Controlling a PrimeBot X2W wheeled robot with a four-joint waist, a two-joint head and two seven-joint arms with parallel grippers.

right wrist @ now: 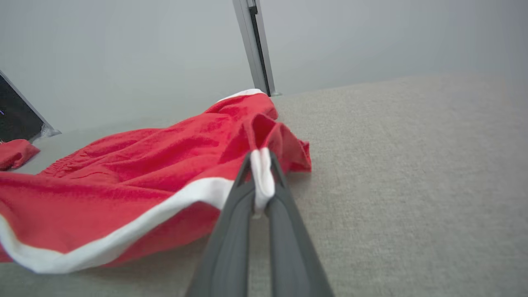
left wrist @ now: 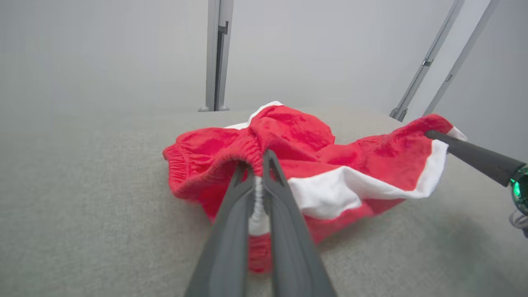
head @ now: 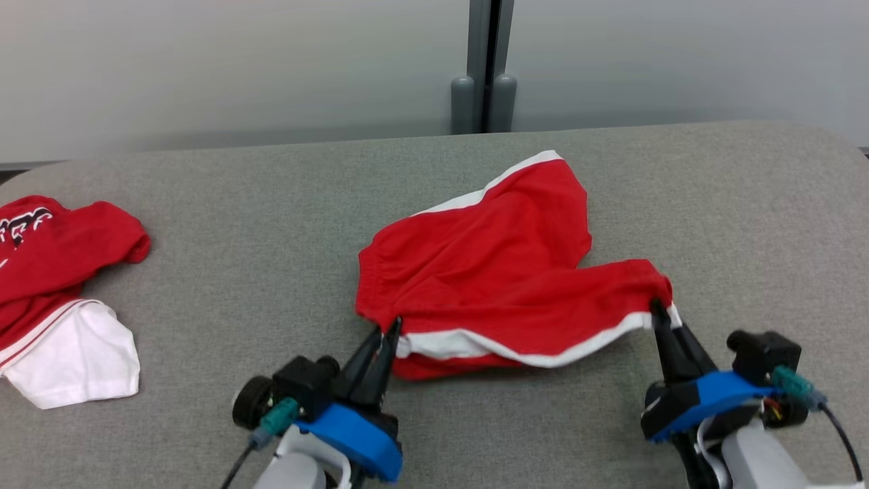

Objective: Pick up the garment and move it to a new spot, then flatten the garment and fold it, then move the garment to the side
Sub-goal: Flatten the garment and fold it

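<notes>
The garment (head: 489, 272) is a pair of red shorts with white trim, lying rumpled in the middle of the grey table (head: 271, 204). My left gripper (head: 389, 327) is shut on its near left corner, and in the left wrist view the garment (left wrist: 288, 152) has red and white cloth pinched between the fingers (left wrist: 231, 214). My right gripper (head: 657, 309) is shut on the near right corner. In the right wrist view the garment (right wrist: 144, 165) has its white trim clamped at the fingertips (right wrist: 274, 177). The near edge sags between the two grips, slightly lifted.
A second pile of red and white clothing (head: 54, 292) lies at the table's left edge. A grey post (head: 483, 68) stands behind the table against a pale wall. Bare grey table surface lies to the right and in front.
</notes>
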